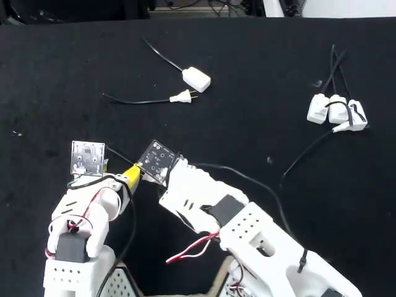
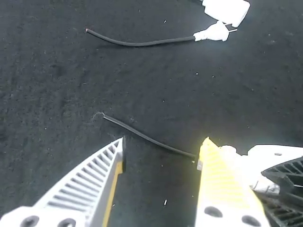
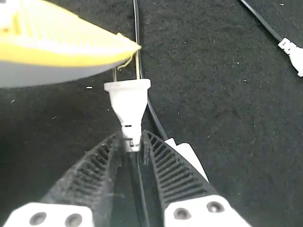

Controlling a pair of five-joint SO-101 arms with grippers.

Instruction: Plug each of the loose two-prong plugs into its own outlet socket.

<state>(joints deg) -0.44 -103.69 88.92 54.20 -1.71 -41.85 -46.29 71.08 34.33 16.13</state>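
My right gripper (image 3: 135, 142) is shut on the rear of a white two-prong plug (image 3: 127, 101). Its prongs point at the yellow finger (image 3: 61, 42) of my left gripper, almost touching it. My left gripper (image 2: 161, 151) is open just above the table, with a thin black cable (image 2: 147, 137) lying between its fingers. In the high view both grippers meet at the lower left, the left gripper (image 1: 133, 175) beside the right arm's wrist (image 1: 179, 185). A loose plug (image 1: 181, 96) lies beside a white outlet socket (image 1: 196, 78) farther back.
A cluster of white outlet sockets (image 1: 337, 110) with black cables sits at the right, and another plug (image 1: 342, 127) lies against it. The loose plug (image 2: 215, 33) and outlet (image 2: 227, 9) lie beyond the left gripper. The table is covered in black cloth (image 1: 260, 136).
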